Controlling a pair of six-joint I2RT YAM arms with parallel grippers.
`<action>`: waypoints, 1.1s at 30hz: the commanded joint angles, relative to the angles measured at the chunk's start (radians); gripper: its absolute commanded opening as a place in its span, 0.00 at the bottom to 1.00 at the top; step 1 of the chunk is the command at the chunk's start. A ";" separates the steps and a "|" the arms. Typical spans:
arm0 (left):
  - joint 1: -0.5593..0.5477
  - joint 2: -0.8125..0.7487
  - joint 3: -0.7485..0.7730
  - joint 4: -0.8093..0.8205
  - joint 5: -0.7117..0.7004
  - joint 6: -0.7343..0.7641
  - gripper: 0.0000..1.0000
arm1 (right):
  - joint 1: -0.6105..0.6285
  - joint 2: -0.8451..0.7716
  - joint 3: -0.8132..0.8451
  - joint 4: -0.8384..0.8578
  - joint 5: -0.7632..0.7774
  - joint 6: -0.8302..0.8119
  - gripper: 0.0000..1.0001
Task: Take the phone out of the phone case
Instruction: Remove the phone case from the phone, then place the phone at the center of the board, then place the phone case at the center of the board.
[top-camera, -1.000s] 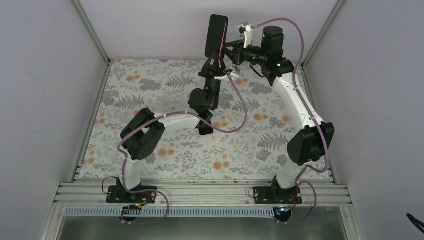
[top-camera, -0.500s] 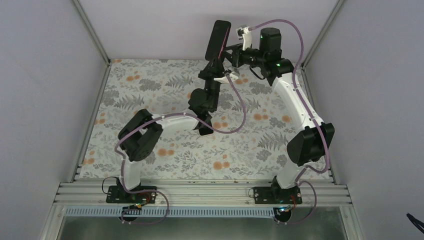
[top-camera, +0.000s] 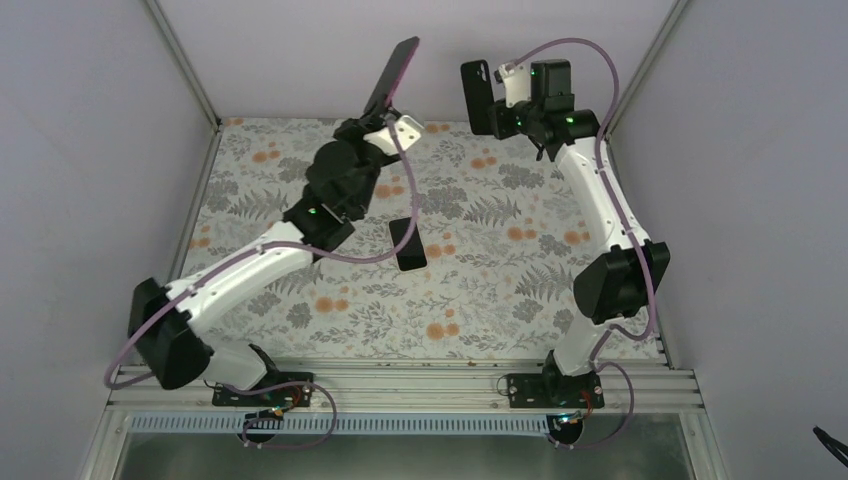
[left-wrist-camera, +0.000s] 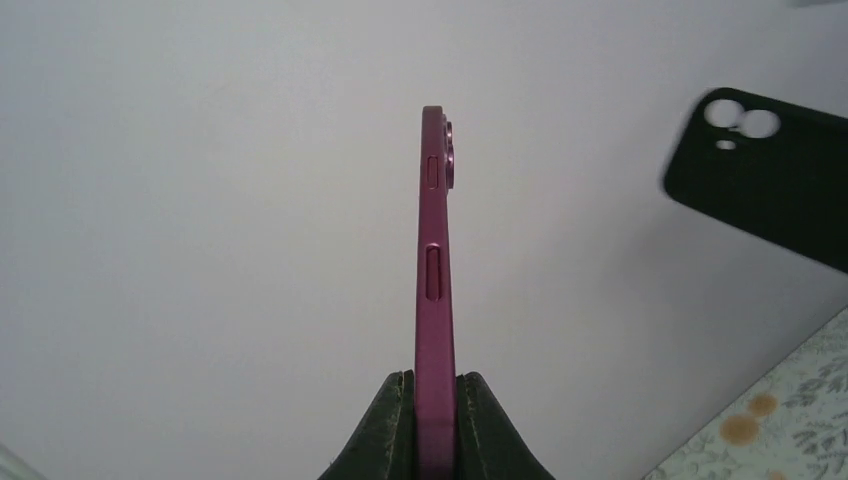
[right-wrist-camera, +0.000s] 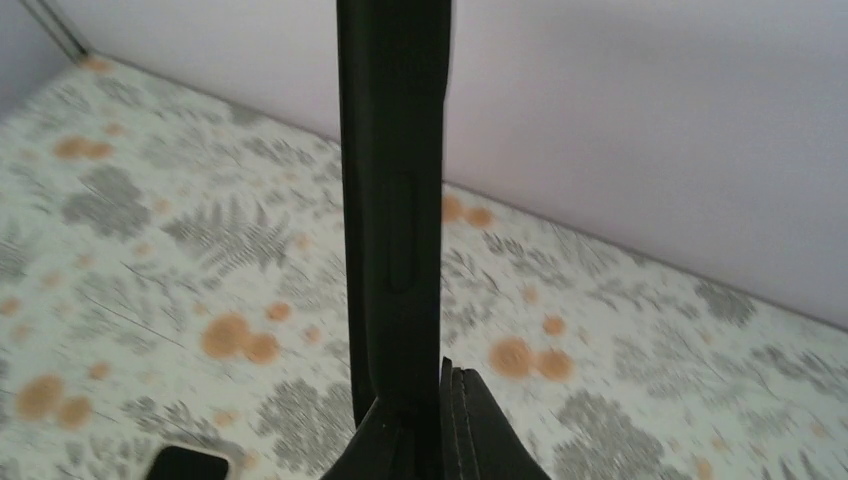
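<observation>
My left gripper (top-camera: 385, 112) is shut on the lower end of the phone (top-camera: 393, 72) and holds it upright, high above the back of the table. In the left wrist view the phone (left-wrist-camera: 435, 280) is edge-on, with a magenta side and buttons, between my closed fingers (left-wrist-camera: 400, 430). My right gripper (top-camera: 500, 112) is shut on the empty black phone case (top-camera: 477, 95), held upright to the right of the phone and apart from it. The case shows in the left wrist view (left-wrist-camera: 775, 180) with its camera cut-outs, and edge-on in the right wrist view (right-wrist-camera: 395, 200).
A small black rectangular slab (top-camera: 407, 243) lies flat on the floral tablecloth (top-camera: 500, 290) near the middle; its corner shows in the right wrist view (right-wrist-camera: 185, 465). Grey walls with metal corner posts enclose the back and sides.
Phone and case were held together between both grippers; now they are apart. My left arm has swung left with the phone, and my right gripper holds the case alone.
</observation>
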 joint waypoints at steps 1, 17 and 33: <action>0.033 -0.107 -0.029 -0.200 0.049 -0.077 0.02 | 0.012 -0.009 -0.041 -0.057 0.136 -0.108 0.03; 0.346 -0.125 -0.597 -0.149 -0.166 0.279 0.02 | -0.087 0.049 -0.366 -0.170 0.069 -0.209 0.03; 0.330 0.080 -0.566 -0.488 -0.034 0.076 0.28 | -0.183 0.332 -0.245 -0.261 -0.040 -0.185 0.03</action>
